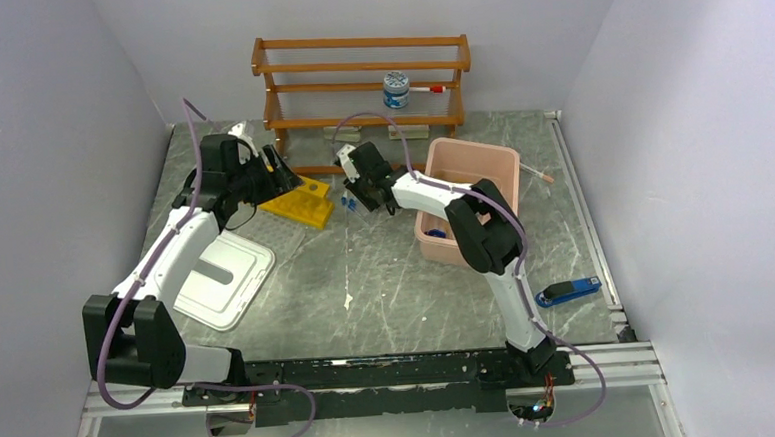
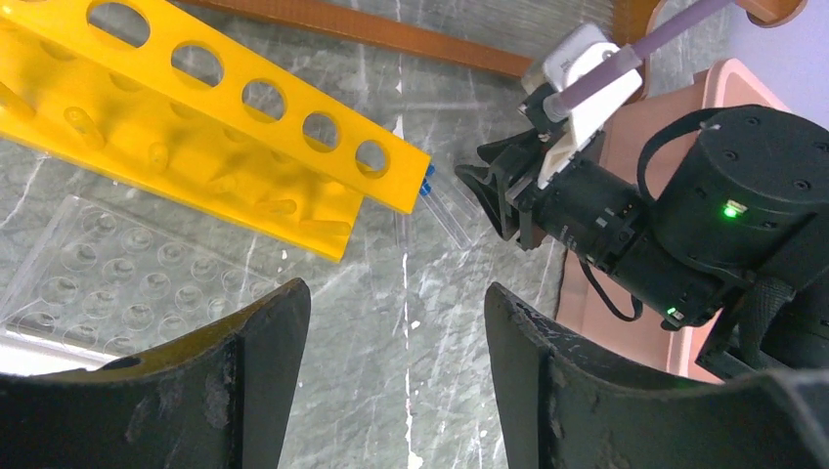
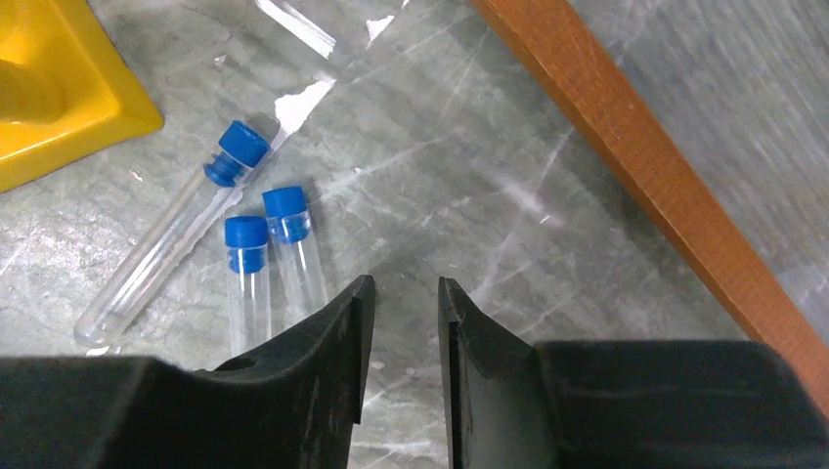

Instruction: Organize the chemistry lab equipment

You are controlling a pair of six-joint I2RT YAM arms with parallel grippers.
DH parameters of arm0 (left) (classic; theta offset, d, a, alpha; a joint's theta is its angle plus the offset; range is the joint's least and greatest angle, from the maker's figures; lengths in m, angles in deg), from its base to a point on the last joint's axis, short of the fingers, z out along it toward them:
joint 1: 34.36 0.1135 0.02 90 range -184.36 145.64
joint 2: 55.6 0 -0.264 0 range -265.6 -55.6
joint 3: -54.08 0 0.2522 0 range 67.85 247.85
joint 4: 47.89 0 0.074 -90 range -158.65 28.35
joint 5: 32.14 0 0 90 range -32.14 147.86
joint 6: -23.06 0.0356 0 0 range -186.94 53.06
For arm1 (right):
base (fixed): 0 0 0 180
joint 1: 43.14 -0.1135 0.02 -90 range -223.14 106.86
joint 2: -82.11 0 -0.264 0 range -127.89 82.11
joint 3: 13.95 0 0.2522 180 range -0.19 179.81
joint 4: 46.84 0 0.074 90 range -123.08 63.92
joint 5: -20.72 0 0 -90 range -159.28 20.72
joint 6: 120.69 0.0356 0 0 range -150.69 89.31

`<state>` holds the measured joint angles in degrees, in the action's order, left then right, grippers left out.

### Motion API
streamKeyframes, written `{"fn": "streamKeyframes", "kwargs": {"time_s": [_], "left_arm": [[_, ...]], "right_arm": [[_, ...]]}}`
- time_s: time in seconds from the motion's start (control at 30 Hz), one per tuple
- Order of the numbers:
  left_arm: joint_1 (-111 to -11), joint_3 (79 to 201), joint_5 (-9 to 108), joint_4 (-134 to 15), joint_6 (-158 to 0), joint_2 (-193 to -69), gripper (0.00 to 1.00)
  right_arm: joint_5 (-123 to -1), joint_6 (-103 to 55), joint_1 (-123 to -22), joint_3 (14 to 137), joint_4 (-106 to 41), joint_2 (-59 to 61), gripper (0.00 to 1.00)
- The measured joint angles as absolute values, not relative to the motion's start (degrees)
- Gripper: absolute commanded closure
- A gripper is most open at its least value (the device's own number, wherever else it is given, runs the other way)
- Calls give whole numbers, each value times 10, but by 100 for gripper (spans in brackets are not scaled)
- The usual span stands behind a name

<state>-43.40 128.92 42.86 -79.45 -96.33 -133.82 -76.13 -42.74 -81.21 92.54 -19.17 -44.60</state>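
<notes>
Rack: the yellow rack [image 1: 300, 201] is lying on the bench [image 1: 387, 279] in the upper middle of the top view, near the foot of the wooden shelf [image 1: 361, 70]. Every hole showing in the left wrist view is standing empty.
Tubes: three blue-capped tubes [image 3: 246, 283] are lying loose on the bench at the left of the right wrist view, just beside the rack's corner. None of them is sitting in a hole.
Right pincer: the right pincer [image 3: 401, 293] is hovering just to the right of the tubes, with its jaws standing narrowly apart and nothing between them.
Left pincer: the left pincer [image 2: 396, 313] is hanging over bare bench at the bottom of its own view, below the rack. Its jaws are spread wide and gripping nothing.
Bin: the pink bin [image 1: 470, 146] is sitting right of centre in the top view. A small blue item is showing inside it, too small to name.
Done: little or nothing, judging by the empty rack.
Left: picking up the tubes and seating them in the holes is looking like the step in hand. Any other gear is waiting to be sorted after that.
</notes>
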Motion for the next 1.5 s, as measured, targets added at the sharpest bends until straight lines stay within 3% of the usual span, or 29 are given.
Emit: {"fn": "streamKeyframes", "kwargs": {"time_s": [0.5, 0.67, 0.83, 0.97, 1.17, 1.5], "left_arm": [[-434, 1280, 431, -789, -977, -1337, 32], [-434, 1280, 431, -789, -979, -1337, 32], [-434, 1280, 431, -789, -979, -1338, 32], [-434, 1280, 432, -789, -979, -1338, 32], [-434, 1280, 433, -789, -980, -1338, 32], [-434, 1279, 433, -789, -981, -1338, 32]], "right_arm": [[-734, -449, -806, 959, -173, -467, 50], [-740, -435, -805, 966, -177, -467, 40], [-747, -434, -805, 979, -178, -467, 39], [-738, -431, -805, 995, -177, -463, 42], [-688, -421, -805, 994, -142, -450, 65], [-666, -422, -805, 980, -86, -450, 62]]}}
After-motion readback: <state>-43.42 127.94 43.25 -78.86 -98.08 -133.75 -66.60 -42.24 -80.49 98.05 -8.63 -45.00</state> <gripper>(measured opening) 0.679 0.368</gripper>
